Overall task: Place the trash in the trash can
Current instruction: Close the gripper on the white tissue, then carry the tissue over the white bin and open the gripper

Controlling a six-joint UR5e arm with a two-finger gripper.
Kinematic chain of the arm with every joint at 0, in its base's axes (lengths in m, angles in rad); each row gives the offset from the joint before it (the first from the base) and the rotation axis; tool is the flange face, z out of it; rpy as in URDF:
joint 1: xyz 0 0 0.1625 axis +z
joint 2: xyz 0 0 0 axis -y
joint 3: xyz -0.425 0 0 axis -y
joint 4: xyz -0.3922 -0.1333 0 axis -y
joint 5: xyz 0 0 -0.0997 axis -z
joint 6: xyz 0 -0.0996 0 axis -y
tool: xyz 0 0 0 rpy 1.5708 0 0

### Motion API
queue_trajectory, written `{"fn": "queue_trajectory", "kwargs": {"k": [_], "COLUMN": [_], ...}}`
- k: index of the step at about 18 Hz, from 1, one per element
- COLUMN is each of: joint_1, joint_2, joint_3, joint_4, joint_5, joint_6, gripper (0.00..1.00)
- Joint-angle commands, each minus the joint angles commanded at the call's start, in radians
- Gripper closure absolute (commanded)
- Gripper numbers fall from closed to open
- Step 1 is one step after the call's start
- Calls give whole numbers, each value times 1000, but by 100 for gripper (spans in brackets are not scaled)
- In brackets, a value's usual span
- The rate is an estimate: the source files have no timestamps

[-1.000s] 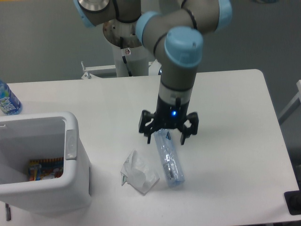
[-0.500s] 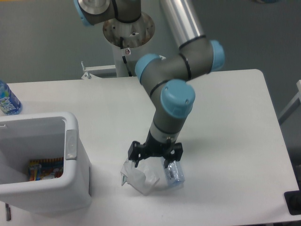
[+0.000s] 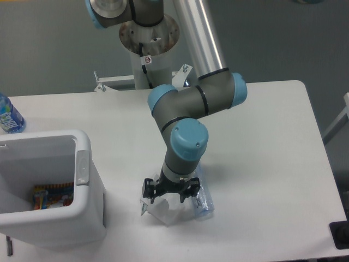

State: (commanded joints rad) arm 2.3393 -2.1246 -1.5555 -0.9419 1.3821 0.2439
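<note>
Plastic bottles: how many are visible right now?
2: a slim clear plastic bottle lying beside the gripper, and a blue-labelled plastic bottle at the table's far-left edge.

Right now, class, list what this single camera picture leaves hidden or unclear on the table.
- Wrapper: partly covered by the gripper; contact unclear.
- Clear bottle: upper part hidden behind the arm.
- Bin: cut by the left edge; contents partly hidden by its wall.
- Labelled bottle: cut by the left edge.
</note>
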Motion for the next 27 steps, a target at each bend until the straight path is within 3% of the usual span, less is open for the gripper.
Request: {"fn": "queue_trajectory", "kwargs": {"k": [3, 8, 14, 18, 27], "joint_1": [0, -8, -8, 3, 104], "joint_2": [2, 3, 11, 43, 136], "joint_3": [0, -6, -8, 26, 215], "joint_4": [-3, -6, -9, -12, -12], "joint_5": [2, 2, 2, -21, -290], "joint_6": [-34, -46, -52, -78, -262], "gripper": [77, 98, 100, 100, 100]}}
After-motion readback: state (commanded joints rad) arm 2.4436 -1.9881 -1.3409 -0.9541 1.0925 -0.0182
